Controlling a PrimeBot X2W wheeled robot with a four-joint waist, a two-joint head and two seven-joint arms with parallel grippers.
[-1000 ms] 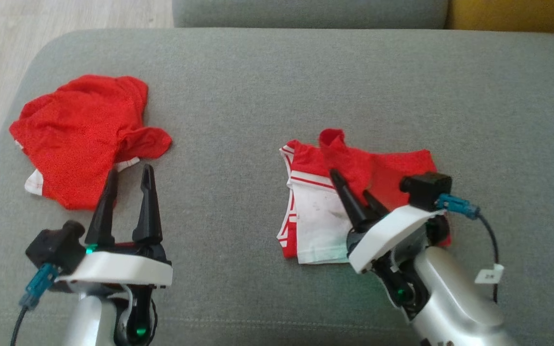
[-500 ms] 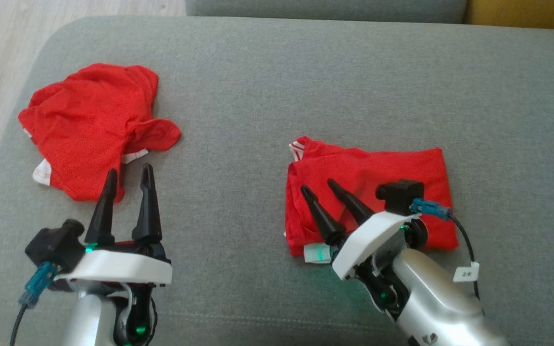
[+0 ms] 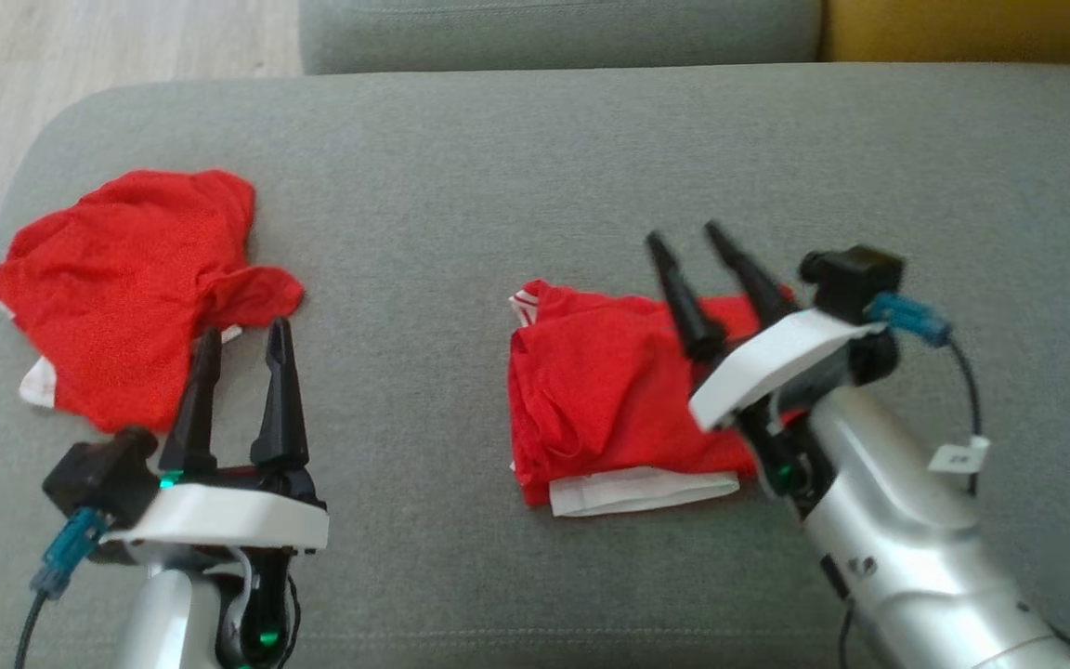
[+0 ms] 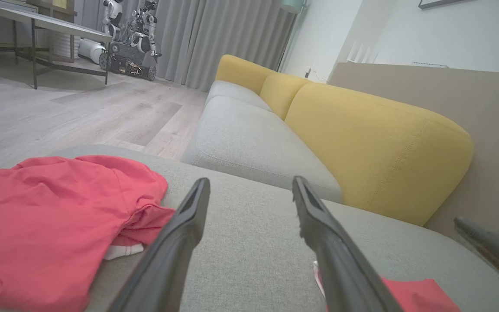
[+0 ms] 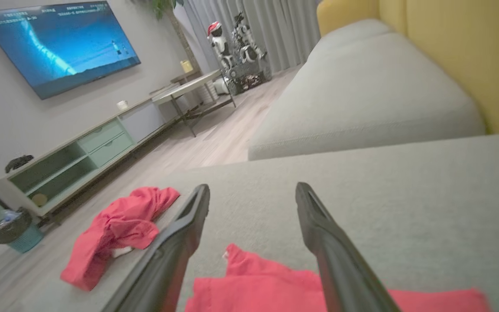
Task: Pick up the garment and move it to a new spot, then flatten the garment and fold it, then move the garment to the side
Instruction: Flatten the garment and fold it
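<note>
obstacles: crumpled garment (image 3: 126,288) left, folded garment (image 3: 600,390) right | free: bare cushion (image 3: 405,232) between them, and beyond

We hold our left gripper (image 3: 244,333) low at our left, fingers spread, empty and pointing straight ahead. Our right gripper (image 3: 684,234) reaches farther forward, fingers parted and empty, leaning leftward, its pale forearm (image 3: 888,548) angling in from the lower right.

Grey sofa (image 3: 535,167); yellow backrest (image 4: 375,147) along sofa's rear; wooden floor (image 4: 80,117) beside sofa; curtains (image 4: 228,39) beyond sofa's end; television (image 5: 59,43) opposite sofa.
</note>
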